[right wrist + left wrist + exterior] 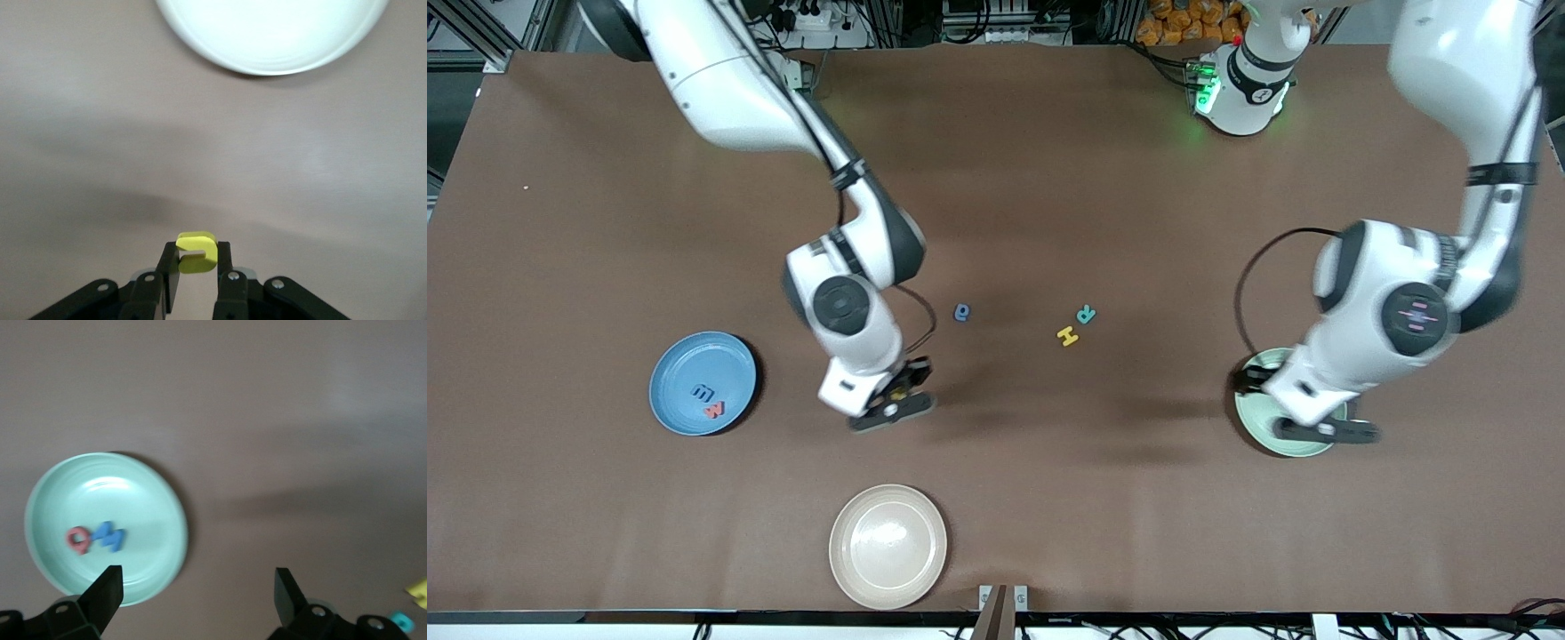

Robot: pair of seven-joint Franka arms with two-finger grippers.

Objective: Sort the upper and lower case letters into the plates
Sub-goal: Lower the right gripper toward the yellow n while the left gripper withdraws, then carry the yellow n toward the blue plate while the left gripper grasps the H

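The right gripper [197, 280] pinches a small yellow foam letter [197, 252] between its black fingers, up in the air over bare brown table [1049, 498], between the bright blue round plate [685, 360] and the beige cream plate [888, 545]. This looks like the carrying step: the next move calls for bringing the letter over the plate that matches its case and opening there.

The left gripper [197, 597] hangs spread and empty at the pale mint green plate [153, 493], moving quickly.

The right wrist view best shows the held letter. Only the left wrist view shows the red letter [78, 539] and blue letter [110, 536] lying in the mint plate. Only the front view shows the blue plate's dark letter [703, 391] and red-orange letter [714, 409], and all three loose letters between the arms: small blue [961, 312], yellow H [1067, 336], teal R [1086, 315].
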